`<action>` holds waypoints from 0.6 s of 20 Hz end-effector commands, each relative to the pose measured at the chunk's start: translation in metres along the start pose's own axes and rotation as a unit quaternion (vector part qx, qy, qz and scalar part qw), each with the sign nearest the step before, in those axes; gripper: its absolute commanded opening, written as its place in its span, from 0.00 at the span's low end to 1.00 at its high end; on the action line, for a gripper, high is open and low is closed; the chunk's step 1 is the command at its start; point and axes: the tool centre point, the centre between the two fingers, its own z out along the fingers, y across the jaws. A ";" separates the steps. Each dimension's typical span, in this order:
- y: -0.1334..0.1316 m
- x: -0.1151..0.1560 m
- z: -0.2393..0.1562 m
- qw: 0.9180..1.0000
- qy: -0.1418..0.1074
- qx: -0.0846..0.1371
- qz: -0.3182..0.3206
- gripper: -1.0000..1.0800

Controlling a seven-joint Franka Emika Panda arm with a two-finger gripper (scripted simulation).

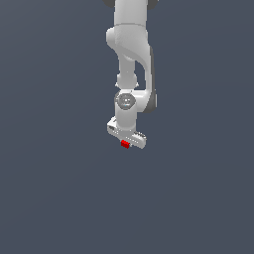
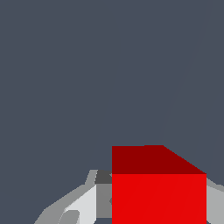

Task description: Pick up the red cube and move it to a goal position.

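- All around me in the exterior view lies a plain, flat, dark slate-blue backdrop (image 1: 54, 188), matte and even in tone; I cannot tell whether it is a surface or only empty background.
- The same dark slate-blue expanse (image 2: 65, 78) fills most of my wrist view, with a faint, slightly paler slanted band (image 2: 192, 87) running across one part of it; what that band is I cannot make out.

You see only a plain dark grey-blue surface (image 1: 54, 188); no edge shows and nothing visibly rests on it.
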 end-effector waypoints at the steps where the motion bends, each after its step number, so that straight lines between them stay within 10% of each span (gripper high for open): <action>1: 0.000 0.000 0.000 1.000 0.000 0.000 0.000 0.00; 12: 0.000 0.003 0.000 1.000 0.000 0.000 0.000 0.00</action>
